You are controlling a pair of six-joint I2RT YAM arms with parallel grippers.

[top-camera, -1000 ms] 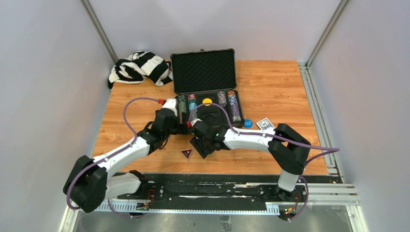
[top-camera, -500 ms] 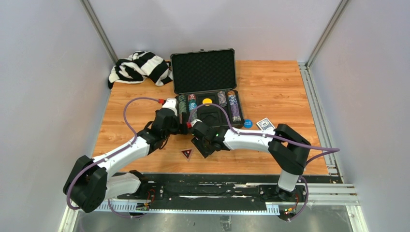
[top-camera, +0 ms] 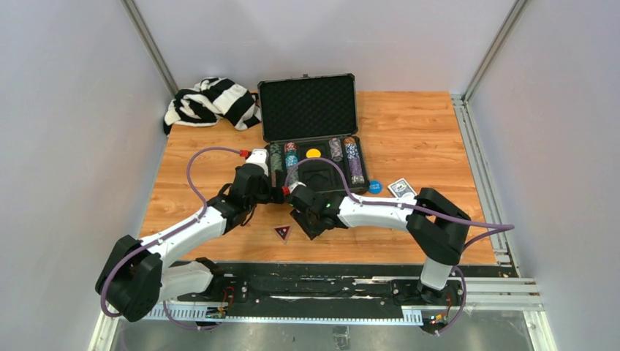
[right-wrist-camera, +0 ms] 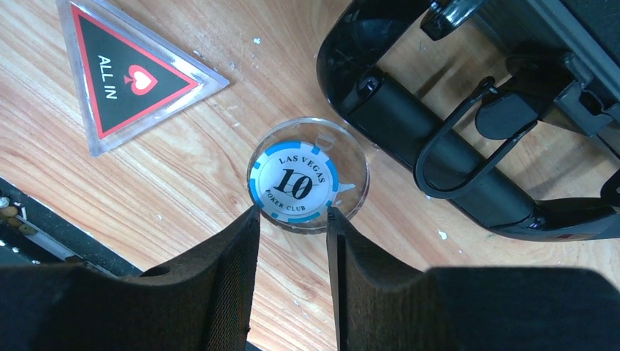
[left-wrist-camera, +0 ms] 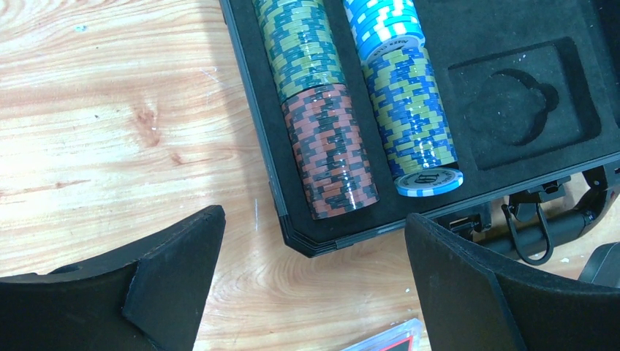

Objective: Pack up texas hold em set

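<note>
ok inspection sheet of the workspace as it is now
surface: wooden table, white specks by the handle
job's things: black case open, chip stacks in its slots, yellow disc inside; blue disc and card deck on the table right of it; ALL IN marker and 10 chip in a clear holder by the case handle
clutter: striped cloth, far left corner
grippers: left gripper wide open above the case's corner, empty; right gripper jaws narrowly apart, tips at the holder's near rim, no grip seen
cables: purple cable loops on both arms
surroundings: grey walls, metal rail at near edge
</note>
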